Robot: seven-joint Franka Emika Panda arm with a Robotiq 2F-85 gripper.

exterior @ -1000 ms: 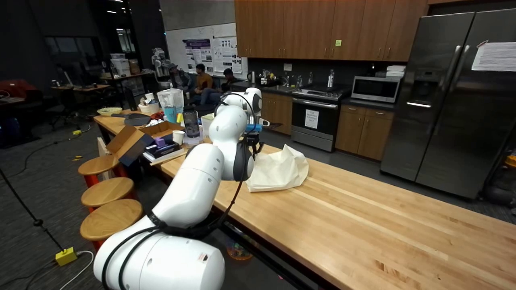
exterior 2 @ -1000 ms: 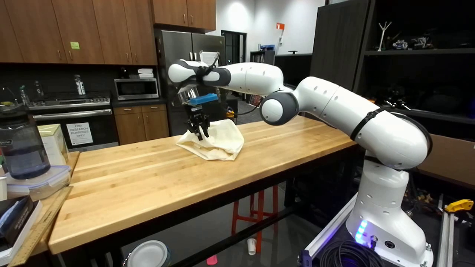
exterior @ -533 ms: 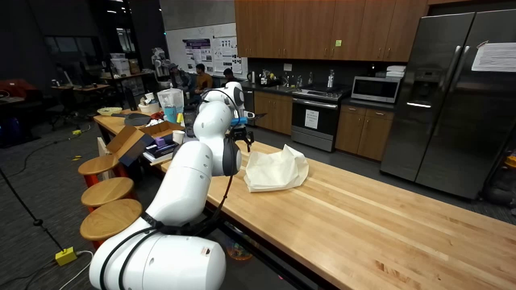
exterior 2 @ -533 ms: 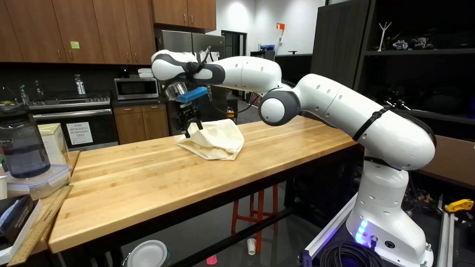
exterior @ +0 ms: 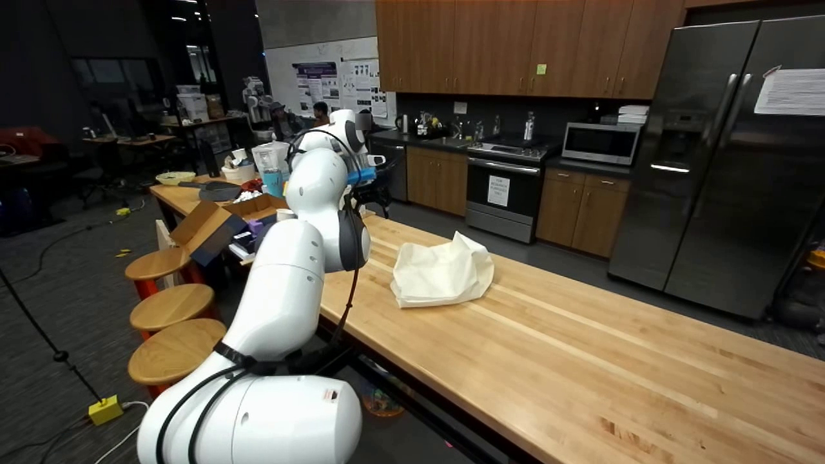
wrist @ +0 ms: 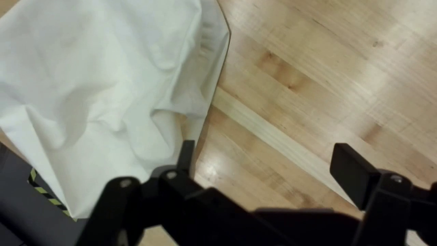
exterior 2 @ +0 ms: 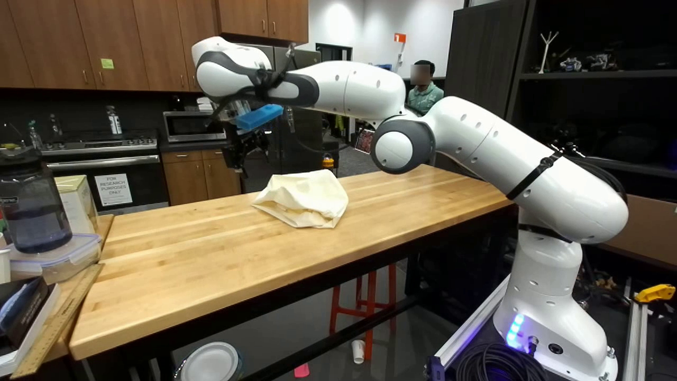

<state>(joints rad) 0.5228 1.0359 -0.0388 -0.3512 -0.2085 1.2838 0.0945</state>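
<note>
Desk below, fingers spread and empty, cloth down beside them; just hovering I guess, any grab needs lowering.

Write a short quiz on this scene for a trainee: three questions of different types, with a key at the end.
1. Multiple choice: what does the cream cloth lie on?
A) a red stool
B) the wooden table
C) the microwave

2. Look at the gripper in the wrist view. True or false: its jaws are closed on the cloth.

3. Fill in the blank: in an exterior view, the paper sign on the oven reads "For ___ purposes only".

Key:
1. B.
2. False; the jaws stand open and the cloth is not held.
3. Research.
</note>
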